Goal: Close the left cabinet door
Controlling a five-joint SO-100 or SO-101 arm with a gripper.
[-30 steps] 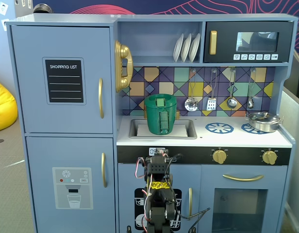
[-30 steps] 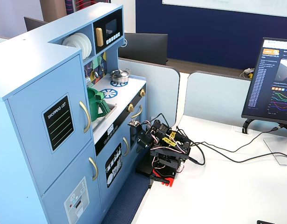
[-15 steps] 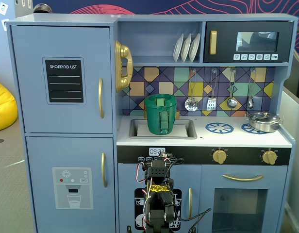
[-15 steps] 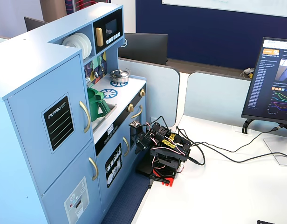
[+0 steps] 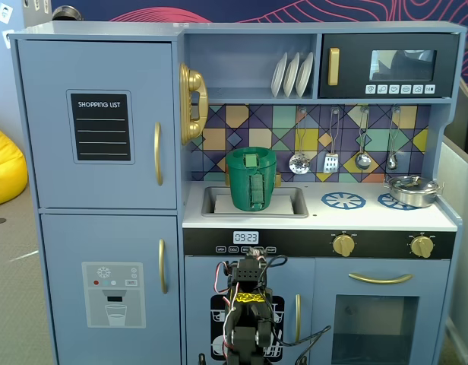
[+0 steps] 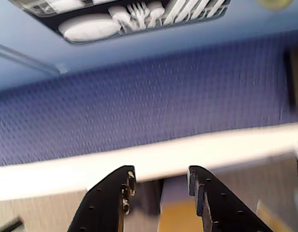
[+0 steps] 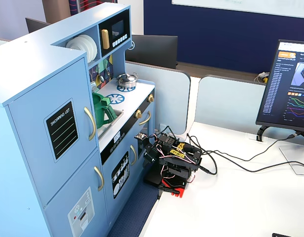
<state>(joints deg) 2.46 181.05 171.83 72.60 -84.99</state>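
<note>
Already the left cabinet door (image 5: 97, 125) looks shut flat, far up from the claw (image 6: 159, 181), which is slightly open and holds nothing.

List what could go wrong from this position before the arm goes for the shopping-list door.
1. The left cabinet door already looks flush with its frame in both fixed views, so a push may only shove the cabinet.
2. The arm sits folded low by the dishwasher door, with the gripper open and pointing down at the floor; the upper door may be beyond its reach.
3. Loose cables trail from the arm across the table and could snag on a big swing.
</note>
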